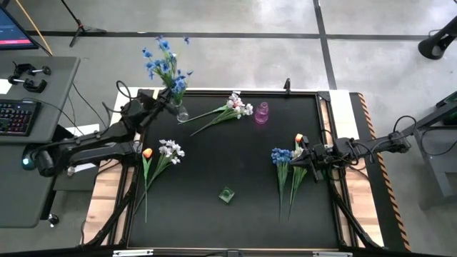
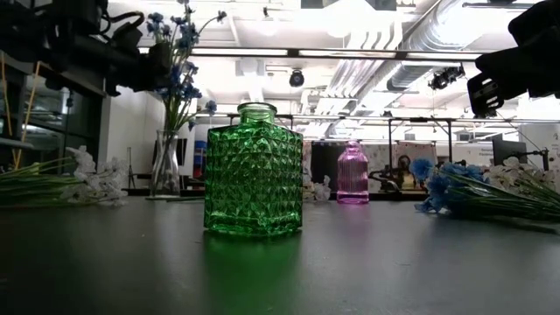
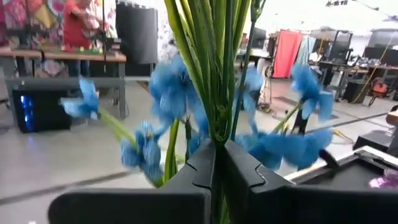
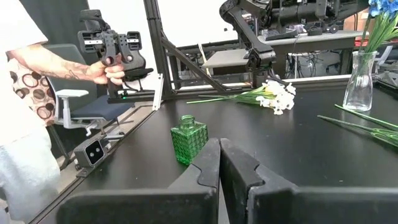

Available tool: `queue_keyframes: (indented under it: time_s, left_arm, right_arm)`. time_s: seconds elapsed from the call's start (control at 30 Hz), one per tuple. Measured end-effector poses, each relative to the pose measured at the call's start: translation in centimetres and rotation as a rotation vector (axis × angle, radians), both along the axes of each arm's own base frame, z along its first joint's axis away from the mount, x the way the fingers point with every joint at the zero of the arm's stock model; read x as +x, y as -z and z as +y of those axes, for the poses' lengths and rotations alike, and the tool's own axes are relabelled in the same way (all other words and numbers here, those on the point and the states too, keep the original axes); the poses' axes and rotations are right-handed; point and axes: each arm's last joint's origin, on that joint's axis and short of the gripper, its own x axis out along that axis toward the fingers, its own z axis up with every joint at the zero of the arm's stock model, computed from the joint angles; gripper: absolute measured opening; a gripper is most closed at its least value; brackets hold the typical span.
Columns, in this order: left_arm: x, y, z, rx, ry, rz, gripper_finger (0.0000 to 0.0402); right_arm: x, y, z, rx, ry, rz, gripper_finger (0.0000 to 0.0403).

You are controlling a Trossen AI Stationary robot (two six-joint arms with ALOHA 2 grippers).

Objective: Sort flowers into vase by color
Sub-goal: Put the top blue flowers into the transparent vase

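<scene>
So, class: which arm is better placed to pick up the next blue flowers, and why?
Right. The right gripper hovers beside the blue flowers lying on the table; the left gripper is clamped on stems at the clear vase.

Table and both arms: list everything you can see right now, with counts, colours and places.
Clear vase: one, far left corner, holding blue flowers.
Pink bottle: one, far edge.
Green bottle: one, near middle.
White-pink flowers: one bunch, lying beside the pink bottle.
White flowers and orange tulip: lying left.
Blue bunch and orange tulip: lying right.
Person: holding a black controller, beyond the table.
Left pincer: shut on blue flower stems.
Right pincer: shut, empty, right side.
</scene>
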Motion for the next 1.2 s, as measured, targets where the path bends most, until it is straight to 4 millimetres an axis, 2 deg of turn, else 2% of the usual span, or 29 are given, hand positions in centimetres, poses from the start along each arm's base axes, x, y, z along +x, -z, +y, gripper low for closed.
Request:
queue_keyframes:
  time_s: [0.27, 0.53, 0.67, 0.9, 1.2]
  left_arm:
    - [-0.6, 0.8, -0.5, -0.086, 0.026, 0.061, 0.007]
    - [-1.4, 0.6, -1.3, -0.133, 0.084, 0.017, 0.0151]
    - [-1.8, 1.2, -1.7, -0.19, 0.109, 0.067, 0.0179]
    - [-2.4, 1.4, -2.1, -0.235, 0.133, 0.067, 0.0195]
    - [-2.9, 0.9, -3.4, -0.302, 0.377, -0.036, 0.0195]
  right_arm:
    - [0.0, 0.0, 0.0, 0.0, 0.0, 0.0, 0.0]
    - [0.0, 0.0, 0.0, 0.0, 0.0, 0.0, 0.0]
    - [0.0, 0.0, 0.0, 0.0, 0.0, 0.0, 0.0]
    - [0.0, 0.0, 0.0, 0.0, 0.0, 0.0, 0.0]
    - [0.0, 0.0, 0.0, 0.0, 0.0, 0.001, 0.0]
